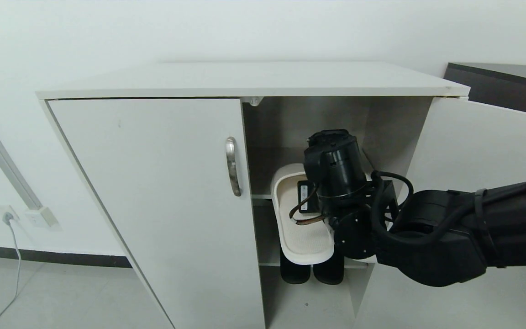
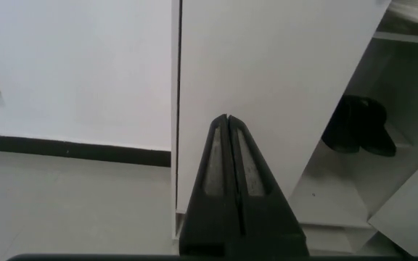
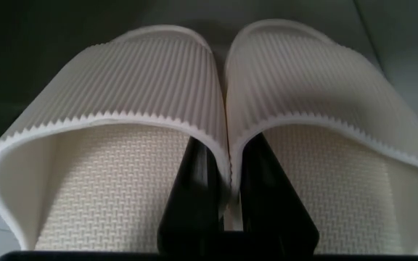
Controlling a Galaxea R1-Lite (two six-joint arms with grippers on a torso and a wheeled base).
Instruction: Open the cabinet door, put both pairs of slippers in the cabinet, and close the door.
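The white cabinet (image 1: 254, 80) has its left door (image 1: 153, 196) shut and its right door (image 1: 482, 146) swung wide open. My right gripper (image 3: 227, 156) is shut on the pair of white slippers (image 3: 158, 94), pinching their two inner walls together. In the head view the white slippers (image 1: 299, 228) hang tilted at the middle shelf, partly inside the opening. A pair of black slippers (image 1: 311, 272) stands on the lower shelf, also visible as the black slippers (image 2: 359, 127). My left gripper (image 2: 228, 119) is shut on nothing, low in front of the shut door.
A metal handle (image 1: 231, 167) sits on the shut door's inner edge. A wall socket with a cable (image 1: 7, 214) is at the far left. Open floor (image 1: 62, 297) lies before the cabinet. A dark countertop (image 1: 505, 82) stands behind the open door.
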